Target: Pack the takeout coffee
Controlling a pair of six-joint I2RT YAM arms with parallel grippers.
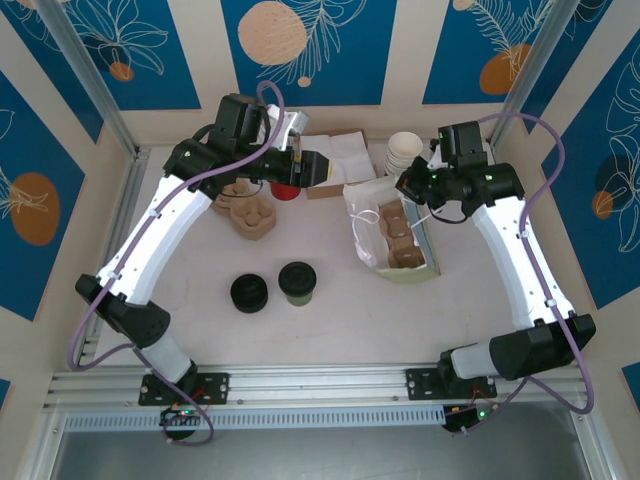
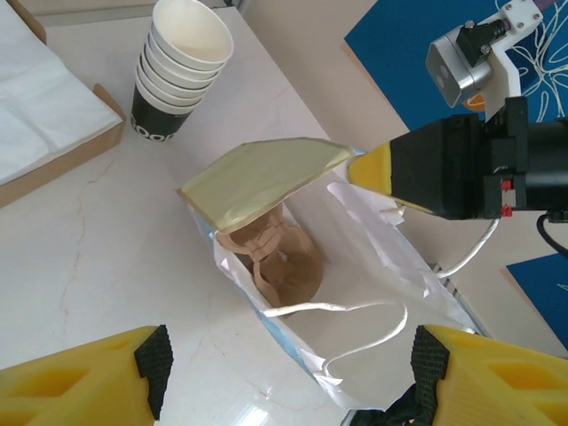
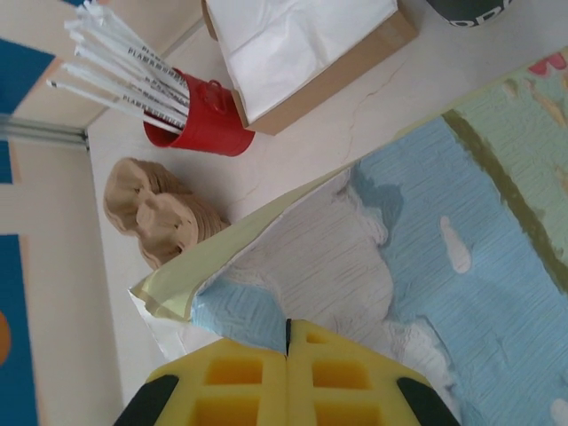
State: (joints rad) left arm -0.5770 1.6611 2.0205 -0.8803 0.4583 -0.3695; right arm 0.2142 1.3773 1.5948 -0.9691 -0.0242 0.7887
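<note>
The takeout coffee (image 1: 297, 282), black domed lid over olive-green sides, stands on the table's front middle, far from both grippers. The paper bag (image 1: 372, 222) lies open at centre right with a brown cup carrier (image 2: 280, 262) inside it. My right gripper (image 3: 287, 333) is shut on the bag's upper edge (image 3: 266, 266), holding the mouth up; its yellow tip (image 2: 377, 169) meets the bag's rim. My left gripper (image 2: 288, 377) hovers open and empty to the left of the bag, angled toward it.
An all-black lid piece (image 1: 249, 293) sits left of the coffee. A stack of brown carriers (image 1: 250, 212) stands under the left arm, with a red cup of straws (image 3: 200, 115) behind it. A cardboard box of napkins (image 1: 340, 155) and stacked white cups (image 2: 177, 71) are at the back.
</note>
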